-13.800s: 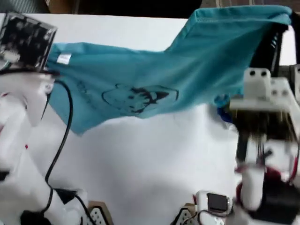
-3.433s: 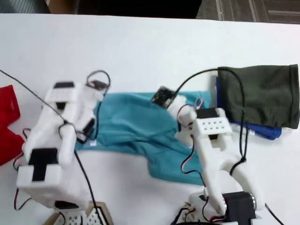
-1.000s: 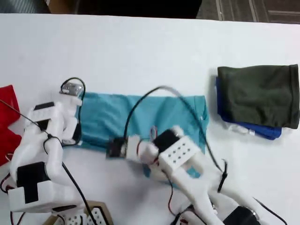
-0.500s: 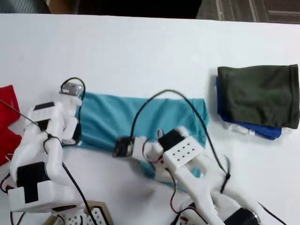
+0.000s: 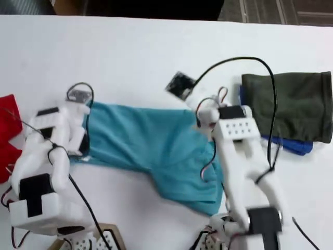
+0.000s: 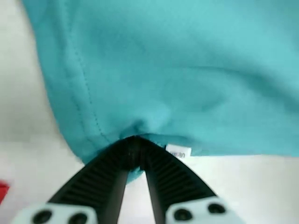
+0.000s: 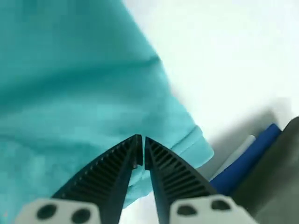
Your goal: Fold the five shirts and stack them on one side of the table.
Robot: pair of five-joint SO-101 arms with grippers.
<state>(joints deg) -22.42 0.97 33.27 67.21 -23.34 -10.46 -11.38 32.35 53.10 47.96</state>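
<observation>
1. High view: the teal shirt (image 5: pixel 156 146) lay across the middle of the white table (image 5: pixel 130 52), nearer its front edge. It stretched from the left arm to the right arm. A rumpled flap of it trailed toward the front edge beside the right arm's base.
2. The left gripper (image 6: pixel 133 144) sat at the shirt's left end. Its jaws were closed, pinching the stitched hem just beside a small white label (image 6: pixel 177 151), and the cloth bunched slightly where the tips met.
3. The right gripper (image 7: pixel 140 142) was at the shirt's right end, on the side nearer the table's right edge. Its jaws were pressed together on a fold of the teal cloth, with almost no gap between the ribbed fingers.
4. A folded olive-green shirt (image 5: pixel 289 104) lay by the table's right edge on top of a folded blue shirt (image 5: pixel 294 146). The blue cloth stuck out along the stack's front and left sides. The stack lay just beside the teal shirt's right end, and whether they touched could not be told.
5. A red shirt (image 5: pixel 8 130) lay crumpled at the table's left edge. It was partly cut off by the frame and partly hidden by the left arm, apart from the teal shirt.
6. A black cable (image 5: pixel 244 60) arched from the right arm's wrist above the olive-green shirt's left side.
</observation>
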